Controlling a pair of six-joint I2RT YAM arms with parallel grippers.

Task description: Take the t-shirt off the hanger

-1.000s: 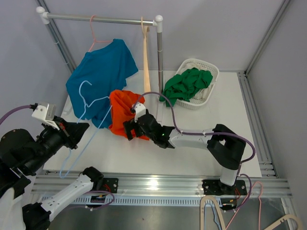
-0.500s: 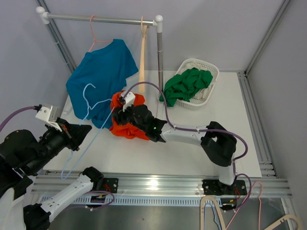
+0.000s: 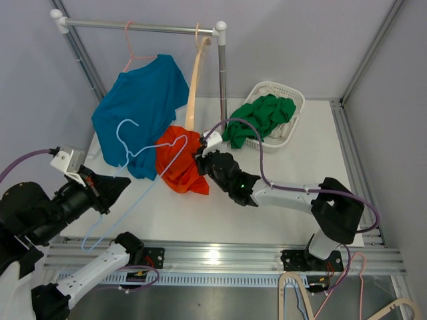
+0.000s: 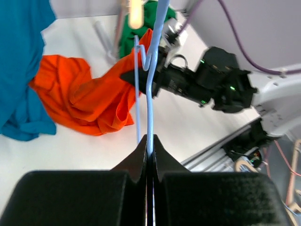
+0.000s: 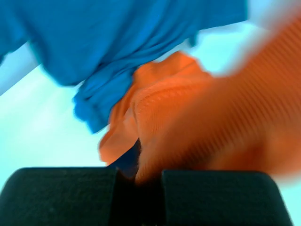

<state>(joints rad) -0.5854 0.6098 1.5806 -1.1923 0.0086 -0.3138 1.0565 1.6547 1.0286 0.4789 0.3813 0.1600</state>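
The left claw (image 3: pixel 115 189), matte black with wedge-shaped fingers, is pressing together on the thin, pale blue wire hanger (image 4: pixel 149 106), and the wire is rising straight out of the pinch and kinking near its top. From above, the hanger is slanting up across the smooth white table (image 3: pixel 293 177) and its far end is crossing the upper part of the orange shirt (image 3: pixel 179 168); whether it is threading through the cloth cannot be told. The shirt is lying crumpled on the table at centre, soft and finely ribbed, with one fold being drawn up into a peak. The right claw (image 3: pixel 201 160) is pinching that fold at the shirt's right edge, and its wrist view is showing blurred orange knit caught between the two blocky black fingers (image 5: pixel 221 193). Just beyond, a blue shirt (image 3: pixel 141 107) is draping in loose folds from a pink hanger (image 3: pixel 129 45) on the grey metal rail (image 3: pixel 143 27), with a curved wooden hanger (image 3: pixel 193 87) dangling beside it. Far right, a white slotted plastic basket (image 3: pixel 291 97) is holding rumpled green cloth (image 3: pixel 257 119).
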